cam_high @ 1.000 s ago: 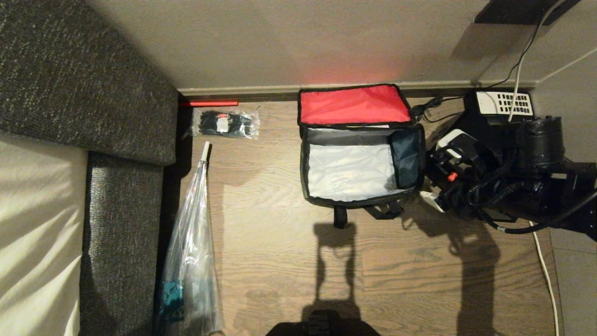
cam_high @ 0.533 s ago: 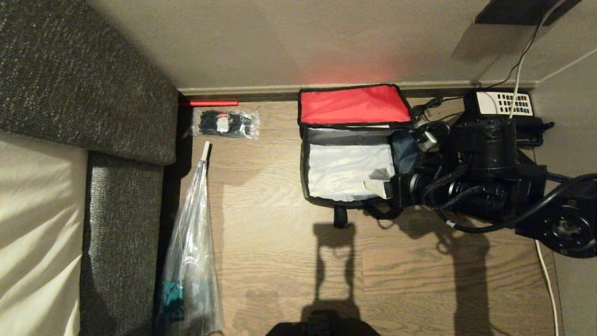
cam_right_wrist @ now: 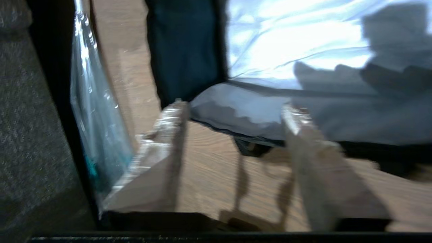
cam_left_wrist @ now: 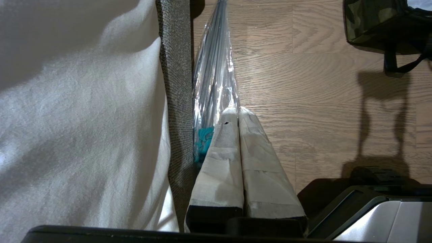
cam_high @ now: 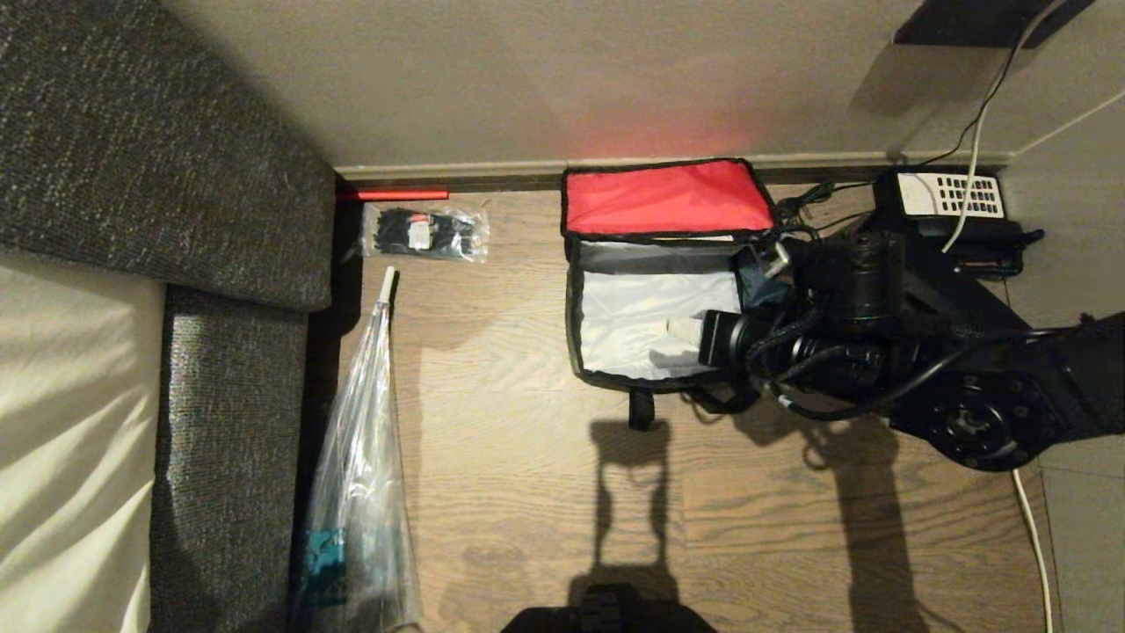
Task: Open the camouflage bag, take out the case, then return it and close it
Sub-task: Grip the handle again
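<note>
- Over the last second our right claw has swung in from beside the camouflage bag, on our right, to a spot above its near right corner, over the silver inner lining.
- The bag lies open on the floor against the wall, red-lined lid thrown back, so we judge the opening step done.
- The right wrist view shows that claw with a clear gap between its taped fingers and nothing between them, just floor and lining behind.
- The case is not clearly visible now; the arm covers where a dark object with a red button sat a second ago, beside the bag. The bag's interior holds no case.
- Our left claw hangs parked near the sofa, fingers pressed together, empty.
- We judge the case is out of the bag; its return and the closing are still to do.
</note>
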